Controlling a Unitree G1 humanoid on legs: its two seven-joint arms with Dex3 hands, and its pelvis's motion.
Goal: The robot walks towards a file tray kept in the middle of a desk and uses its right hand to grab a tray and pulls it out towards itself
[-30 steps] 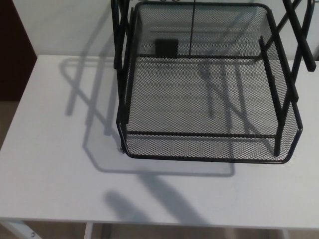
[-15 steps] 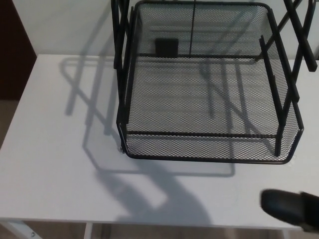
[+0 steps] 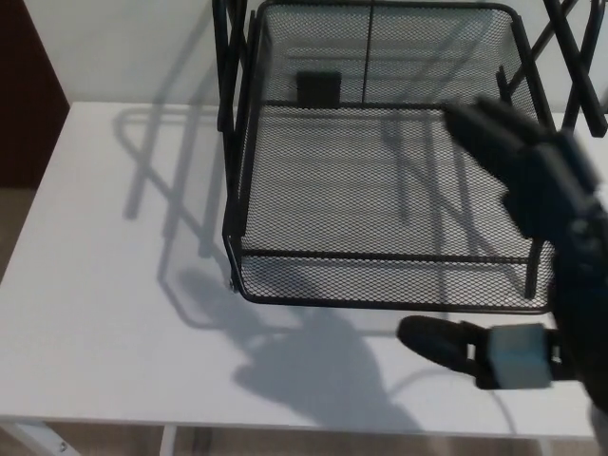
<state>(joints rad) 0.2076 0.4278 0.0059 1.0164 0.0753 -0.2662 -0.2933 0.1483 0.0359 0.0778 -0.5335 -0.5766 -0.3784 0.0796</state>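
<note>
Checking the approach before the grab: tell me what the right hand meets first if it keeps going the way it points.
Probably the tray. The right hand is open, its fingers pointing up-left over the tray's right side, thumb below the front rim. Height above the mesh is unclear, so it could pass over.

The right hand [image 3: 532, 256], fingers apart, hovers over the black mesh tray's [image 3: 380, 285] front right corner on the white desk [image 3: 104, 323].

A black wire-mesh tray [image 3: 380, 190] is seen on a white desk [image 3: 104, 313], held level in a black frame [image 3: 228, 66], its front rim nearest the camera.
</note>
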